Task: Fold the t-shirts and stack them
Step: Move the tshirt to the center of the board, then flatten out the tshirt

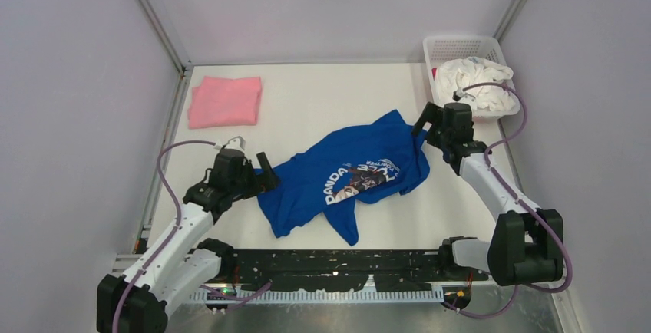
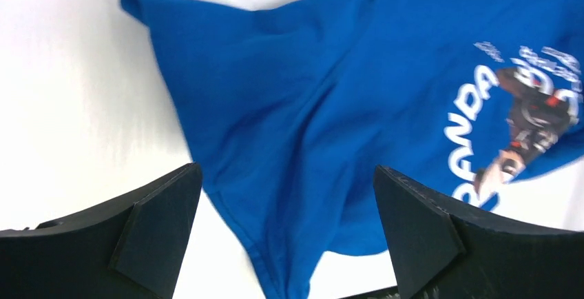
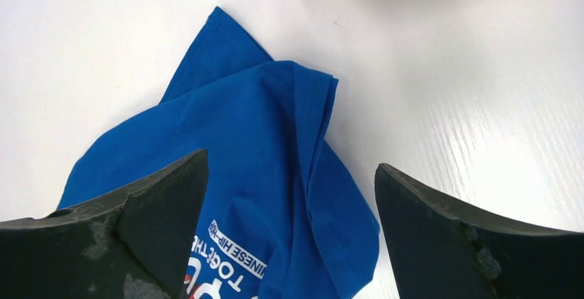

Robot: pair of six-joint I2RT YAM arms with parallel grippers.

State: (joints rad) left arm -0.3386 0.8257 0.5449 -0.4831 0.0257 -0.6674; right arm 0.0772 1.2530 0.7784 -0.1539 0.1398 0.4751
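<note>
Bare table (image 1: 330, 103) lies between the pink shirt (image 1: 224, 101) and basket (image 1: 460, 46); the blue shirt (image 1: 345, 176) fills the middle.

Bright, even light from overhead, no hard shadows. White table (image 1: 322, 103) near blown out in top view; only faint soft shade along blue t-shirt (image 1: 361, 164) folds. Pale pink cast on back wall (image 1: 253, 11). Left wrist view: table (image 2: 69, 106) washed to plain white, panda print (image 2: 523, 106) slightly smeared, black fingers (image 2: 158, 223) soft-edged close to lens. Right wrist view: streaky glare on table (image 3: 482, 127), lettering (image 3: 234, 258) sharp enough to read
</note>
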